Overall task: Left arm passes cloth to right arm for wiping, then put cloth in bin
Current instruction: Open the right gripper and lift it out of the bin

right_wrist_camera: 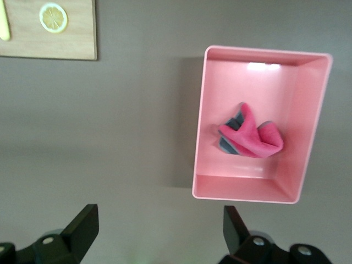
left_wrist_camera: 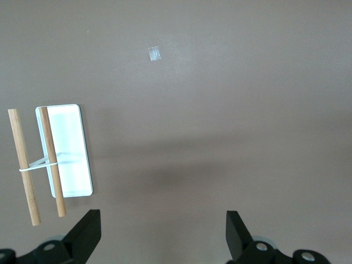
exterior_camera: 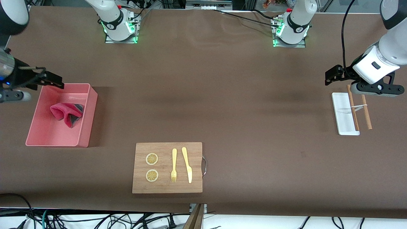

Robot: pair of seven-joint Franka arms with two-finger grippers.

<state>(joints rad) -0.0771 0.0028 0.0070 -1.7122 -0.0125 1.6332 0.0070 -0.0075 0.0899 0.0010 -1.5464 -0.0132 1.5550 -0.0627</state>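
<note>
The crimson-pink cloth [exterior_camera: 66, 113] lies crumpled, with its grey reverse showing, inside the salmon-pink bin [exterior_camera: 90, 111] at the right arm's end of the table. In the right wrist view the cloth [right_wrist_camera: 250, 136] rests in the middle of the bin [right_wrist_camera: 247, 194]. My right gripper [exterior_camera: 14, 95] hangs open and empty in the air beside the bin, its jaws wide apart over bare table [right_wrist_camera: 159, 228]. My left gripper [exterior_camera: 378, 89] is open and empty at the left arm's end, over the table next to a white tray, and also shows in the left wrist view [left_wrist_camera: 163, 231].
A small white flat tray [exterior_camera: 341, 122] with two wooden sticks [exterior_camera: 365, 111] tied by a band lies under the left arm; the tray [left_wrist_camera: 71, 165] shows in the left wrist view. A wooden board [exterior_camera: 165, 184] with lemon slices, a fork and a knife lies near the front edge.
</note>
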